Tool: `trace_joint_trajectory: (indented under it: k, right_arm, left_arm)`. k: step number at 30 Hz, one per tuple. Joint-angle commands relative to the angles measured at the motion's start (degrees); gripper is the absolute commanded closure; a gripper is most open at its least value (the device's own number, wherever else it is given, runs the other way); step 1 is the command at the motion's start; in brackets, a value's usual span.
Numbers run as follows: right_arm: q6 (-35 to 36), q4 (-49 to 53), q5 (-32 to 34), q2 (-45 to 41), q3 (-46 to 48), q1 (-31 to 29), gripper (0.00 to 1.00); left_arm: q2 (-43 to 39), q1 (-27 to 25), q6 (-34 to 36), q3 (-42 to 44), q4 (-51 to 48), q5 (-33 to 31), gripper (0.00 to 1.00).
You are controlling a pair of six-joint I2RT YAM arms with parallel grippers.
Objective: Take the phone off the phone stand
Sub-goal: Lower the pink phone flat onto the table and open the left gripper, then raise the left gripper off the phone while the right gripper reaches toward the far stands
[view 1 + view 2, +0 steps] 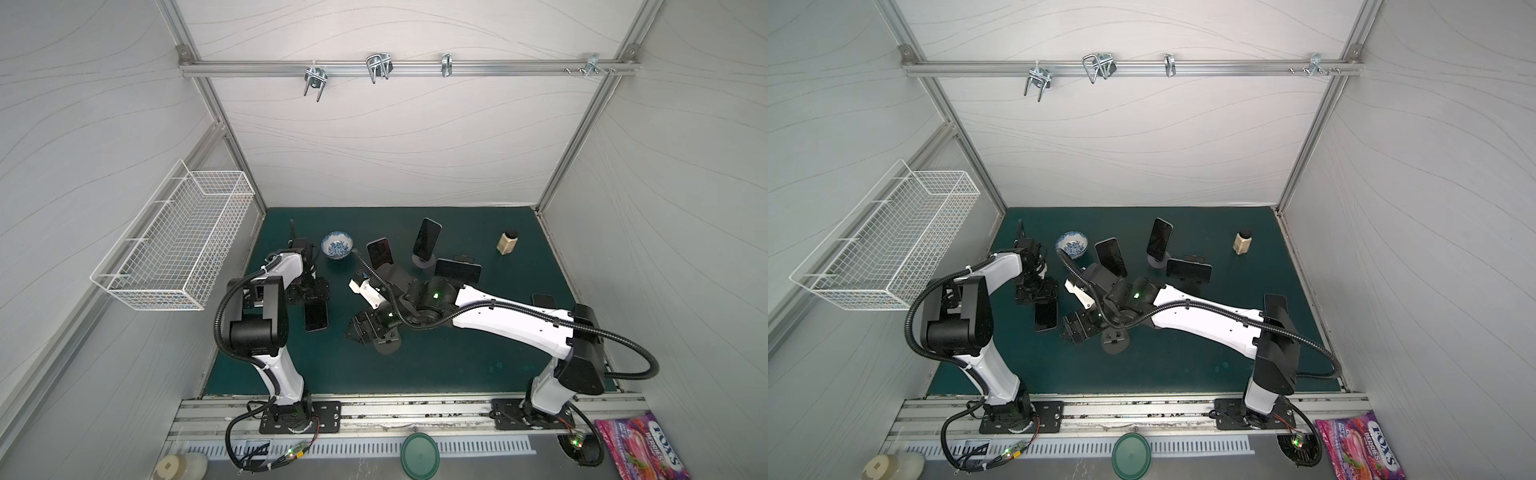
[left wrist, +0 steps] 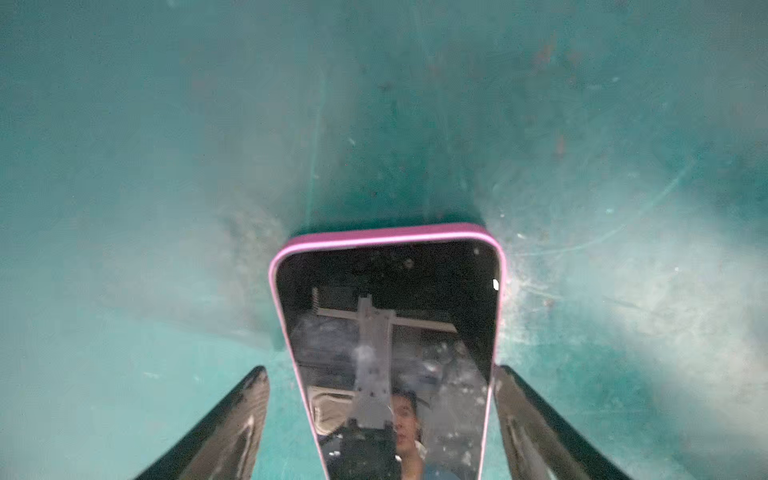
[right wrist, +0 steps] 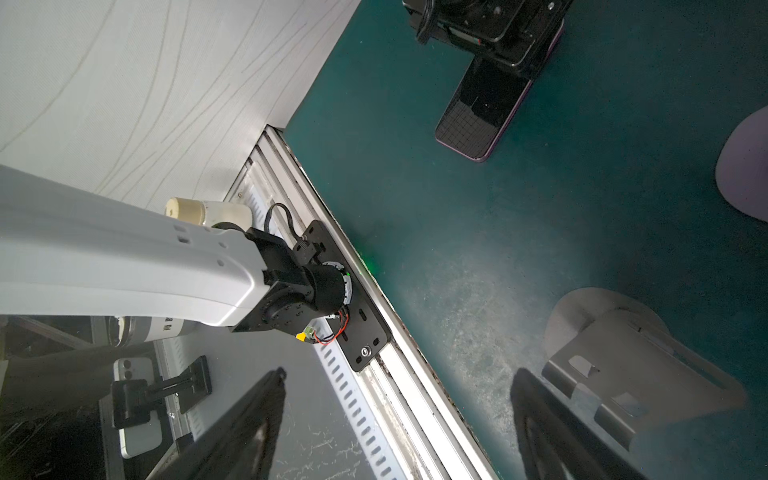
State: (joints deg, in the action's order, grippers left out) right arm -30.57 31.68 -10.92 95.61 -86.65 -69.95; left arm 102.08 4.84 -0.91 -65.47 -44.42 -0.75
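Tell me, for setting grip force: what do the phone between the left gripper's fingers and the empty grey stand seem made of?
Phone: glossy glass face, shown by its mirror-like reflections; the pink rim looks like a matte case, silicone or plastic.
Stand: matte grey, a thin bent sheet with cut slots, so probably painted metal, possibly plastic.

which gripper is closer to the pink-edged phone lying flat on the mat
Left. The left gripper straddles the pink phone, a finger on each side. The right gripper hangs apart from it, beside the empty stand.
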Motion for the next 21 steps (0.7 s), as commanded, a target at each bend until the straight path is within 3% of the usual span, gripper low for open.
trace_joint_trajectory:
  k: [1,3,10,21]
  right_arm:
    - [0.51,-0.15,1.14,-2.62,-0.58,-0.61,0.14]
    - [1.03,0.72,2.02,-3.26,-1.19,-0.61,0.14]
    - [3.38,2.3,4.32,-9.37,-4.26,2.19,0.14]
    - [5.01,4.84,4.93,-15.13,0.38,9.97,0.22]
  left_arm:
    - [-3.05,0.43,-0.44,-0.28,1.24,-1.44,0.14]
    - [-4.37,0.39,-0.63,-0.09,1.81,-1.44,0.01]
    - [-8.83,0.43,-1.59,1.11,4.34,-1.09,0.01]
    - [-14.65,0.4,-2.91,2.86,7.94,-0.51,0.01]
